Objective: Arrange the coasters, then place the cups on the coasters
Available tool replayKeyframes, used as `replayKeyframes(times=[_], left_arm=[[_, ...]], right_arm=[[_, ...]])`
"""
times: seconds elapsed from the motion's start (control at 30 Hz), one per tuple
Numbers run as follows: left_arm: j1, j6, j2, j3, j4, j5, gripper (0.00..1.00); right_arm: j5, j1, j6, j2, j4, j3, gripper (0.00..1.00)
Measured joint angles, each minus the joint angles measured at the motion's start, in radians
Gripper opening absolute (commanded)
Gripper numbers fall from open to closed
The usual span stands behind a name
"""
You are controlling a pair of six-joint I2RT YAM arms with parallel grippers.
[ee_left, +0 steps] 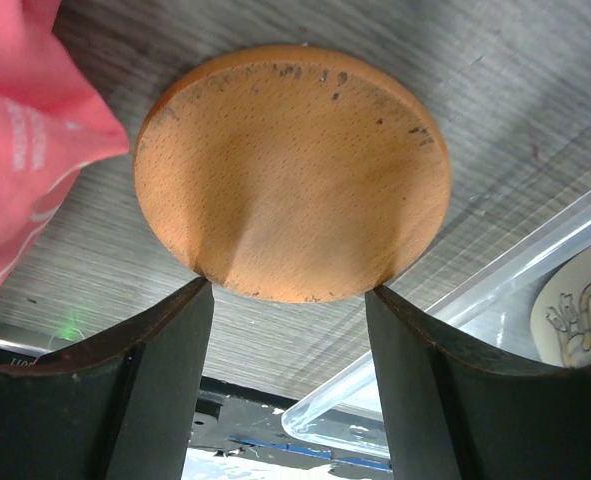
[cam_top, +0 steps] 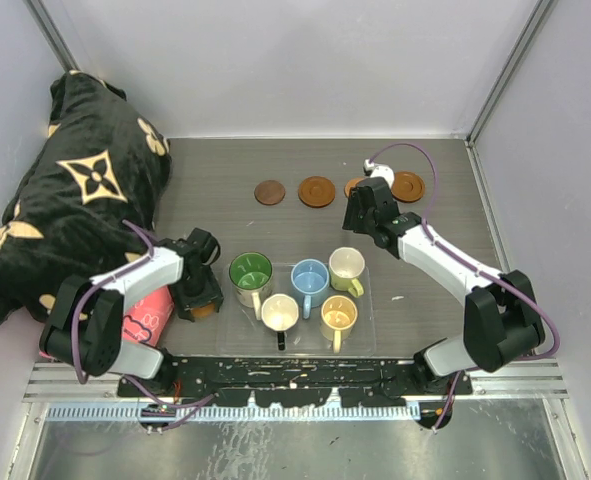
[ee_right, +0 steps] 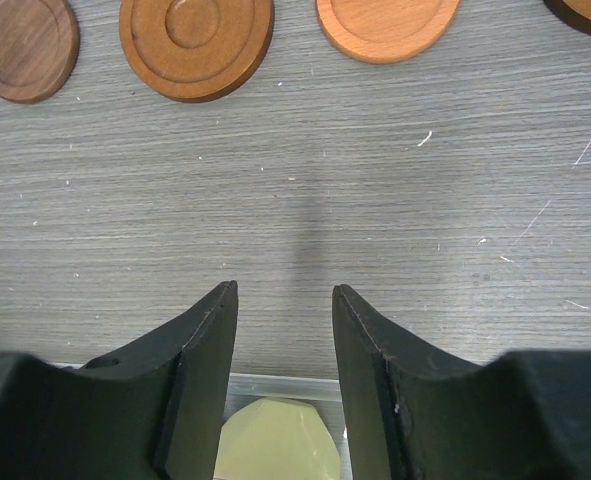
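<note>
Three brown coasters (cam_top: 269, 192), (cam_top: 316, 191), (cam_top: 408, 186) and an orange one (cam_top: 353, 186) lie in a row at the back. In the right wrist view they are the dark (ee_right: 25, 48), ringed (ee_right: 196, 45) and orange (ee_right: 387, 27) discs. A fifth, orange coaster (ee_left: 293, 170) lies at the front left; my left gripper (ee_left: 287, 290) (cam_top: 201, 298) is part open at its near edge. Green (cam_top: 250, 272), blue (cam_top: 309, 277), cream (cam_top: 346, 265), white (cam_top: 279, 312) and yellow (cam_top: 339, 315) cups stand together. My right gripper (ee_right: 285, 290) (cam_top: 361, 212) hangs open and empty before the row, the cream cup (ee_right: 275, 440) in front of its fingers.
The cups stand in a clear plastic tray (cam_top: 367, 300), whose corner (ee_left: 495, 300) lies just right of the left gripper. A pink packet (cam_top: 143, 322) (ee_left: 25, 150) lies left of the fifth coaster. A black patterned cloth (cam_top: 75, 200) fills the left side.
</note>
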Motion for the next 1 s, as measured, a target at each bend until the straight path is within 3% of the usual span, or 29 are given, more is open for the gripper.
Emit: replayKeyframes(times=[0.5, 1.0], left_arm=[[0.077, 0.090, 0.189, 0.181, 0.043, 0.005, 0.65], [0.144, 0.183, 0.481, 0.538, 0.039, 0.012, 0.64]], right_arm=[[0.002, 0.000, 0.000, 0.000, 0.000, 0.000, 0.49], [0.006, 0.000, -0.001, 0.034, 0.000, 0.003, 0.49]])
